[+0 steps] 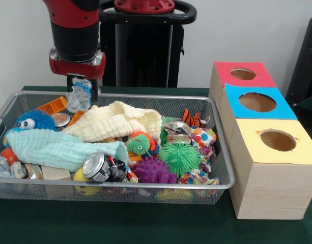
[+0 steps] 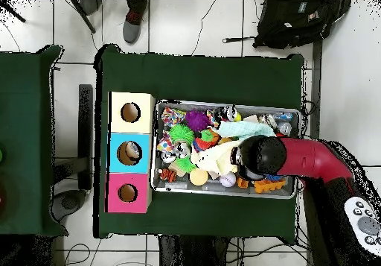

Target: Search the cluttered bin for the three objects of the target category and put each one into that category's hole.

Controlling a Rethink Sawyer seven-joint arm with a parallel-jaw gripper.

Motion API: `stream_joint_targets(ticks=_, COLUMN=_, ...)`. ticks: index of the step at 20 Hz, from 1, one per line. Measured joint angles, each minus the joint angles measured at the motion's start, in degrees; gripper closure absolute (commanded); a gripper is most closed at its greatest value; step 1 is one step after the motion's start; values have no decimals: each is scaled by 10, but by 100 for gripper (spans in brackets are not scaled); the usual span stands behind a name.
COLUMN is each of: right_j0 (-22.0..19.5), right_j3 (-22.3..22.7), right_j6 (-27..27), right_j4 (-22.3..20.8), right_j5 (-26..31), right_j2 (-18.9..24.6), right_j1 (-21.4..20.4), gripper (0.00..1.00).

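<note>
A green-covered counter (image 1: 145, 226) filled the front view, white wall behind, and the wire bin (image 1: 222, 152) sat heaped with toys, cloths and cans. Up at the bin's far corner the claw (image 1: 83, 91) hung just above the rim, pinched on a crumpled clear plastic bottle (image 1: 79, 97) with a bit of blue in it — flimsy, shiny, dangling loose below the fingers. Beside the bin stood three boxes: the red-topped hole (image 1: 243, 74), the blue-topped hole (image 1: 257, 102), the yellow-topped hole (image 1: 278, 140). My read: that bottle looked a slippery hold, and a long carry across the whole bin could shake it free into the clutter.

From overhead, tiled floor surrounded the counter, and the arm (image 2: 312, 160) covered the bin's end farthest from the boxes, hiding the claw and its catch. The boxes sat well apart from it, so the crossing looked the risky stretch.
</note>
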Motion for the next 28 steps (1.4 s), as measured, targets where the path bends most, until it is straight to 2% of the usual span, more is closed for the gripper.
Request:
stream_joint_targets(ticks=18, right_j0=36, right_j3=0, right_j6=0, right_j4=86, right_j5=0, right_j2=-30, right_j1=14, gripper=100)
stream_joint_targets(ticks=28, right_j0=95, right_j3=-5, right_j6=0, right_j4=114, right_j5=0, right_j2=-44, right_j1=33, gripper=100)
